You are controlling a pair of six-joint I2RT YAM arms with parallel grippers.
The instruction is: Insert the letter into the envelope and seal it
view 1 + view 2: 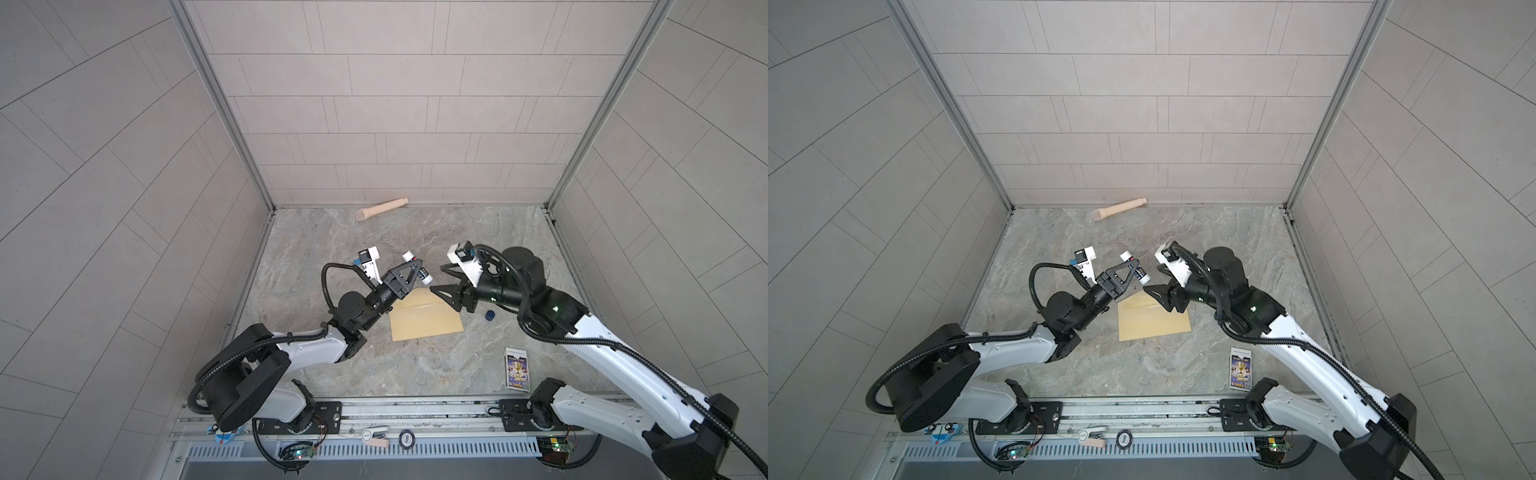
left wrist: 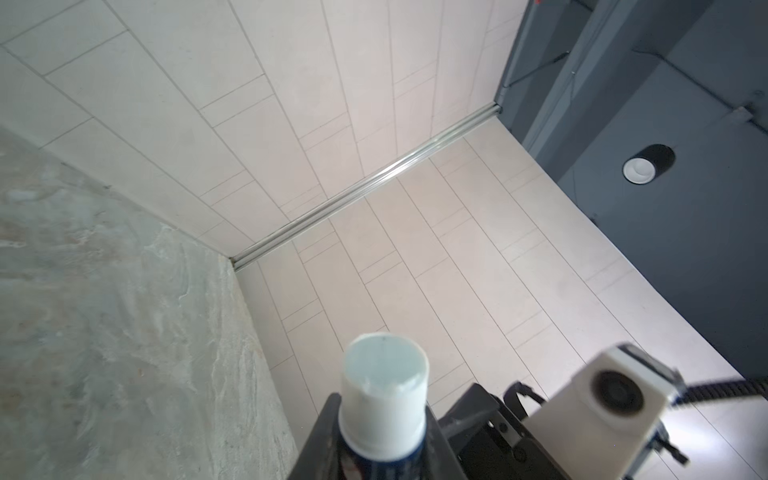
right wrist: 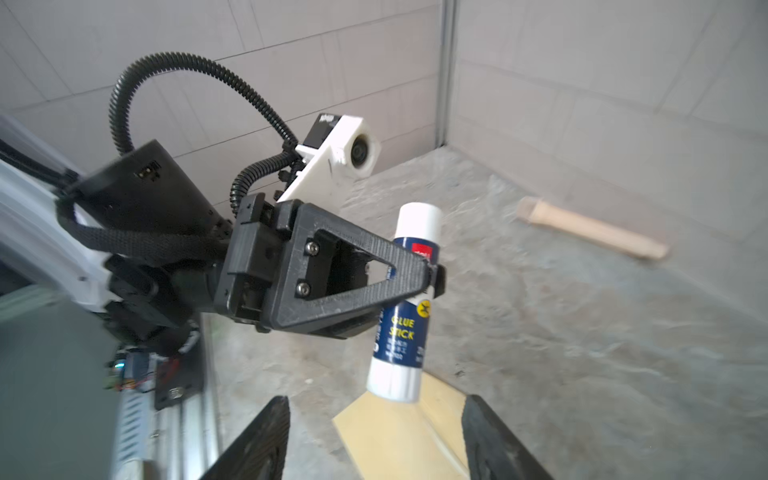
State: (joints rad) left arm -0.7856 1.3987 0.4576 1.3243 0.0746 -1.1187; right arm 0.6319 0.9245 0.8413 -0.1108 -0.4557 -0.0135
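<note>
The yellow-tan envelope (image 1: 424, 322) (image 1: 1152, 320) lies flat mid-table, its pointed flap turned toward the back wall. The letter does not show in any view. My left gripper (image 1: 417, 266) (image 1: 1136, 266) (image 2: 382, 415) is shut on a blue-and-white glue stick (image 1: 409, 254) (image 1: 1126, 255) (image 2: 384, 386) (image 3: 401, 328), held tilted above the flap. Facing it, my right gripper (image 1: 437, 277) (image 1: 1150, 277) (image 3: 376, 401) stands open, with nothing between its fingers. The stick's lower white end hangs just ahead of the open jaws, over the envelope (image 3: 407, 440).
A wooden peg (image 1: 381, 208) (image 1: 1119, 209) (image 3: 594, 228) lies by the back wall. A small dark blue cap (image 1: 490, 316) rests on the table right of the envelope. A printed card box (image 1: 517, 369) (image 1: 1241, 370) sits near the front right edge.
</note>
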